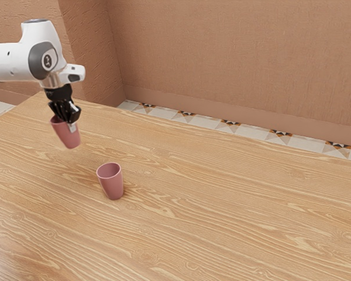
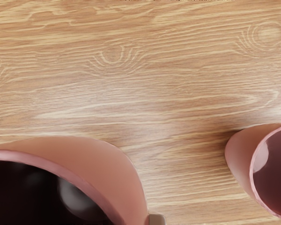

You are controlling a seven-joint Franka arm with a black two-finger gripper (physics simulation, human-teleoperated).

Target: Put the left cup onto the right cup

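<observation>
Gripper [image 1: 66, 120]: black, two-finger, at the end of my white arm [image 1: 20, 58]; clenched on the rim of the held cup [image 1: 68, 136], which is off the table.

Item 1, held cup: dusty pink, matte, smooth-walled, a tapered tumbler that narrows toward its base. It hangs a little off upright, with the base leaning toward 5 o'clock in the exterior view. In the wrist view the same cup [image 2: 91, 164] sits close under my hand, showing a curved pink wall and a dark interior.

Item 2, standing cup [image 1: 110, 180]: same pink, same tapered shape, upright on the table with its mouth open upward. It stands at about 4 o'clock from the held cup in the exterior view, lower and apart from it. In the wrist view this cup [image 2: 264, 164] is beside the held one, with bare wood between them, and its thin rim and shaded inside are visible.

Item 3, table [image 1: 234, 199]: light wood with bold wavy grain and knot rings, broad and flat.

Item 4, room: rough terracotta walls [image 1: 234, 52] meeting at a corner, with a band of patterned floor tiles [image 1: 245, 130] along the table's far edge.
</observation>
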